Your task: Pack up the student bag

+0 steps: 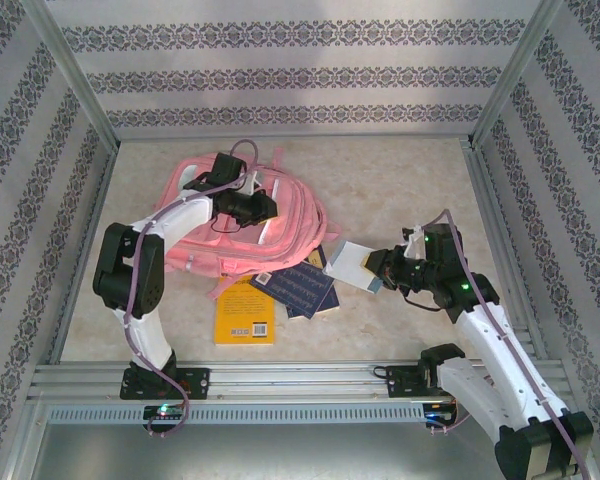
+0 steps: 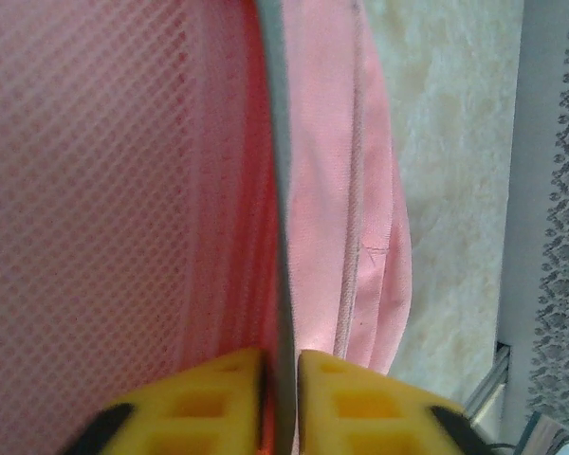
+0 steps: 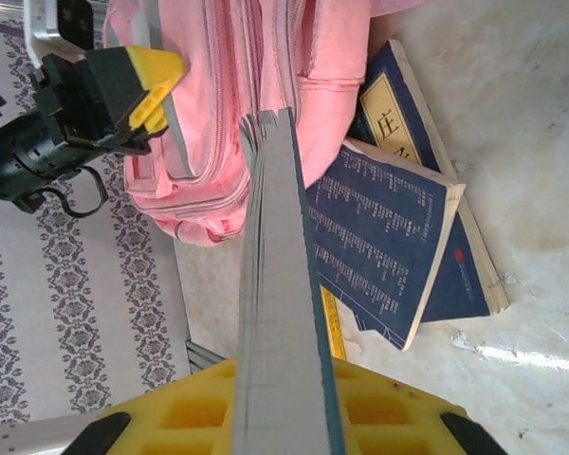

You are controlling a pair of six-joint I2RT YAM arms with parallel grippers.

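The pink student bag [image 1: 205, 245] lies at the table's middle left, under my left arm. My left gripper [image 1: 270, 207] is shut on the bag's grey-edged opening rim [image 2: 281, 218], with pink mesh lining [image 2: 95, 190] on one side and outer fabric [image 2: 327, 171] on the other. My right gripper [image 1: 378, 268] is shut on a thin book with a pale cover [image 1: 346, 264], held edge-on [image 3: 280, 284] and pointing toward the bag [image 3: 218, 104]. The left gripper's yellow fingers [image 3: 156, 76] show beside the bag.
Two dark blue books [image 1: 305, 287] overlap on the table just in front of the bag [image 3: 384, 242], toward its right end. A yellow book [image 1: 243, 312] lies in front of it. Patterned walls enclose the table, with a metal rail [image 1: 280, 378] along the near edge.
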